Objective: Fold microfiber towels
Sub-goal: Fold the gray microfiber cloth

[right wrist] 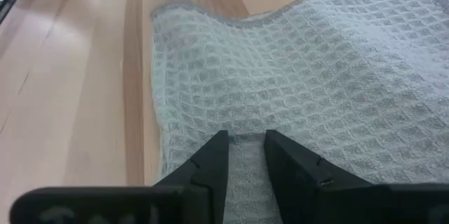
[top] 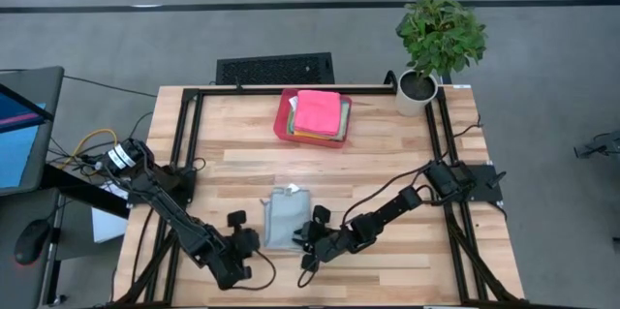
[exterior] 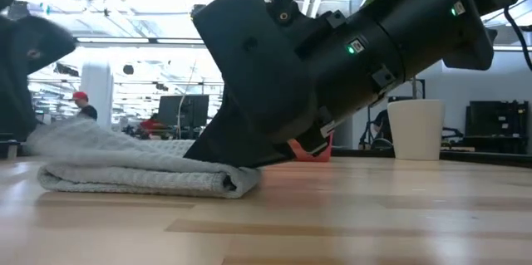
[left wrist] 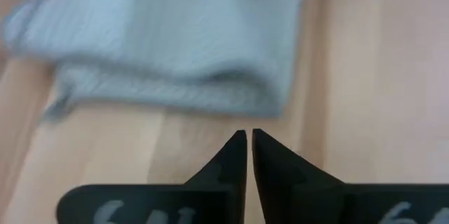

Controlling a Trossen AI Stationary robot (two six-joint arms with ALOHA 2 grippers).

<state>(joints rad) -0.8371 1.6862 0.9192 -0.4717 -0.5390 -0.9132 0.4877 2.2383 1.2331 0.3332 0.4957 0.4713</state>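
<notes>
Grey waffle-weave microfiber towel (top: pixel 285 218) lies folded on the wooden table (top: pixel 387 164), near the front edge, between my two grippers. My right gripper (right wrist: pixel 245 143) sits at the towel's right edge, fingers (right wrist: pixel 210 157) narrowly parted and resting on the cloth with a strip of the weave showing between them; I cannot tell whether any fabric is actually pinched. In the low view the right arm's dark wrist presses down against the folded edge of the towel. My left gripper (left wrist: pixel 249 140) is on the towel's left side, just off its folded edge, fingers closed together and holding nothing. Further back on the table, a red tray (top: pixel 287 115) carries a stack of folded towels (top: pixel 318 113), pink on top. A potted plant (top: pixel 432 47) stands at the back right corner.
</notes>
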